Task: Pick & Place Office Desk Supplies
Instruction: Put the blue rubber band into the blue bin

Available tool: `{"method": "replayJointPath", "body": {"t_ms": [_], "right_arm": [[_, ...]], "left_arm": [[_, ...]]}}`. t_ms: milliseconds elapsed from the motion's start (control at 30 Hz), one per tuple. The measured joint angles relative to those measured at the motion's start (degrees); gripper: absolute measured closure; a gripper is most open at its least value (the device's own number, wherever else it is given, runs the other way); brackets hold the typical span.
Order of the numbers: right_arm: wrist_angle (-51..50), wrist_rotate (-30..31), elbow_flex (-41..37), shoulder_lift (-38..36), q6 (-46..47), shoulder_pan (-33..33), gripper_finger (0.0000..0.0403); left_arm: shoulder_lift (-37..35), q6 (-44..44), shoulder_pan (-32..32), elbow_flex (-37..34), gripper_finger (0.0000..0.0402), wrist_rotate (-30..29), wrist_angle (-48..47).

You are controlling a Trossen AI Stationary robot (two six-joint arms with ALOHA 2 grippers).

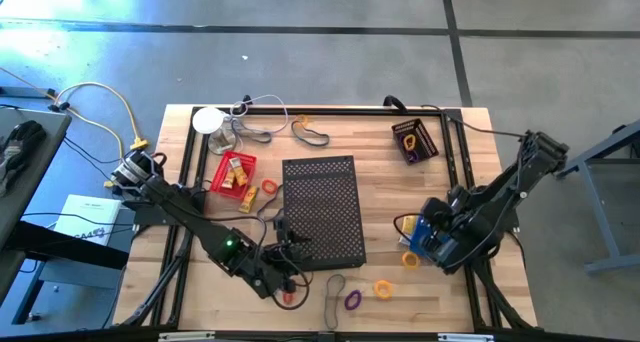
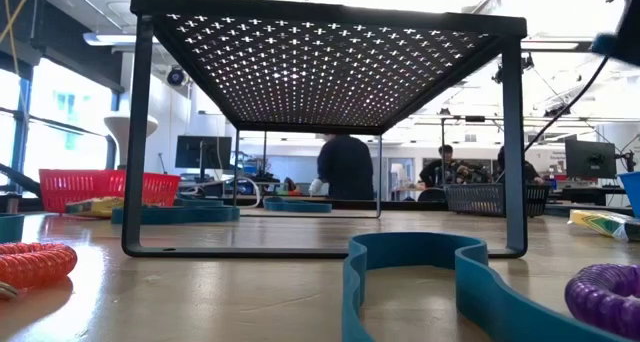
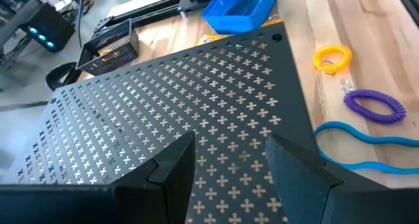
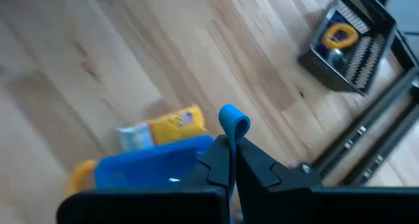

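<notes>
Your right gripper [image 4: 230,160] is clenched on a thin blue rubber band [image 4: 233,122]; your left gripper [image 3: 229,160] is released and holds nothing.

The right one hangs over the blue plastic bin [image 1: 432,244] near the table's right edge. The left one hovers at the black perforated metal stand [image 3: 163,112]. Beside that stand, on the wooden table [image 1: 400,187], lie a purple coiled loop [image 3: 373,105], a yellow coiled loop [image 3: 332,57] and another blue band [image 3: 366,137].

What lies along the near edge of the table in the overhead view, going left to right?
Red loop → grey-brown band → purple loop → orange loop.
</notes>
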Motion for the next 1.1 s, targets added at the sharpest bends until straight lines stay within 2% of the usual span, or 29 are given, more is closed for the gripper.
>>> {"method": "replayJointPath", "body": {"t_ms": [233,567,833,1100], "right_arm": [[3.5,-6.7,-7.0,0.4,3.1,0.0,0.0400],[8.8,-19.9,-7.2,0.4,5.0,3.8,0.0400],[10.7,-18.1,-7.2,1.9,8.4,5.8,0.0400],[15.5,-18.6,-12.6,6.1,7.1,3.5,0.0400]], "left_arm": [[0.0,-0.1,0.5,0.0,0.0223,1.3,0.0],[0.0,-0.1,0.5,0.0,0.0223,1.8,0.0],[0.0,-0.1,0.4,0.0,0.0223,1.8,-0.1],[0.0,-0.4,-0.8,0.0,0.0223,1.8,-0.3]]}}
